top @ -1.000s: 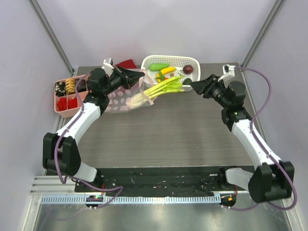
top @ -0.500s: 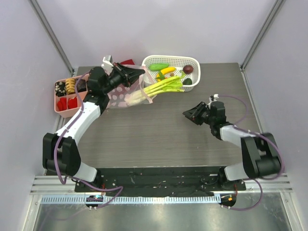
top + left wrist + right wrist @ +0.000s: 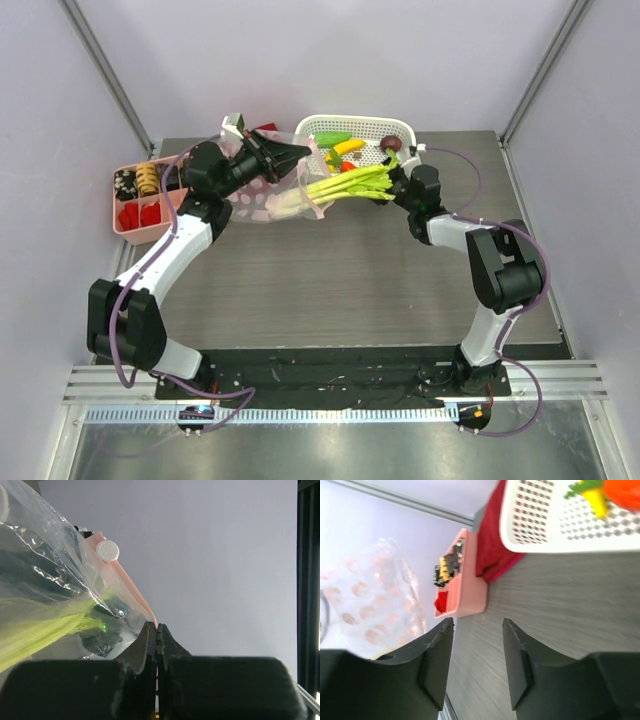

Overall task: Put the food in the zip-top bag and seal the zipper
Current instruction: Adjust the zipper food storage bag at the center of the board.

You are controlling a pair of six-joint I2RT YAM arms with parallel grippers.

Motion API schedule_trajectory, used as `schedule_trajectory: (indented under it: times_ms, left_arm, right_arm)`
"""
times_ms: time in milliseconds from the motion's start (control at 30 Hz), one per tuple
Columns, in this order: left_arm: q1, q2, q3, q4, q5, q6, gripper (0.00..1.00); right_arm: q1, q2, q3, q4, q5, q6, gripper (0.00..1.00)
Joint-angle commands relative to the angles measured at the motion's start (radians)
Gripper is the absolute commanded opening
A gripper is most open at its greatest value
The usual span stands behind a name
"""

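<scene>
The clear pink-dotted zip-top bag (image 3: 252, 197) hangs at the back left. My left gripper (image 3: 298, 153) is shut on its pink zipper strip (image 3: 134, 591), with the white slider (image 3: 107, 551) further up the strip. The leek (image 3: 345, 184) lies with its white end in the bag mouth and shows green through the plastic (image 3: 45, 630). My right gripper (image 3: 394, 182) is open and empty at the leek's green end; its jaws (image 3: 477, 626) frame only bare table. The banana (image 3: 350, 146), a green piece (image 3: 329, 139) and the dark red round piece (image 3: 391, 144) lie in the basket.
The white perforated basket (image 3: 400, 126) stands at the back centre, just behind the right gripper. A pink tray (image 3: 128, 222) of small bits sits at the left edge, and a red cloth (image 3: 492, 540) lies between the tray and the basket. Grey walls close in on both sides.
The right arm pulled back from the basket to mid-table, then swung in to the leek's green end. The left gripper kept its hold and shifted the bag edge slightly right.
</scene>
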Motion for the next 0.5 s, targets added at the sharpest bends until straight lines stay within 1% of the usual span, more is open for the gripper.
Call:
schedule_trajectory:
  times_ms: [0,100,167,267,367,467]
  left_arm:
    - [-0.004,-0.057,0.0,0.075,0.021,-0.006,0.0]
    - [-0.001,-0.044,0.0,0.075,0.013,-0.017,0.0]
    - [-0.003,-0.028,0.012,0.078,0.013,-0.026,0.0]
    - [-0.003,-0.007,0.023,0.077,0.007,-0.034,0.0]
    - [-0.001,0.001,0.023,0.072,0.002,-0.035,0.0]
    - [-0.004,-0.002,0.015,0.046,-0.001,-0.026,0.0]
  right_arm:
    - [0.022,-0.01,0.108,0.103,-0.035,0.037,0.53]
    - [0.037,-0.073,0.085,0.106,-0.078,0.061,0.61]
    - [0.057,-0.132,0.037,0.114,-0.112,0.076,0.65]
    - [0.091,-0.186,-0.027,0.149,-0.149,0.05,0.7]
    - [0.1,-0.232,-0.064,0.146,-0.144,0.031,0.71]
    - [0.091,-0.238,-0.072,0.152,-0.141,0.015,0.72]
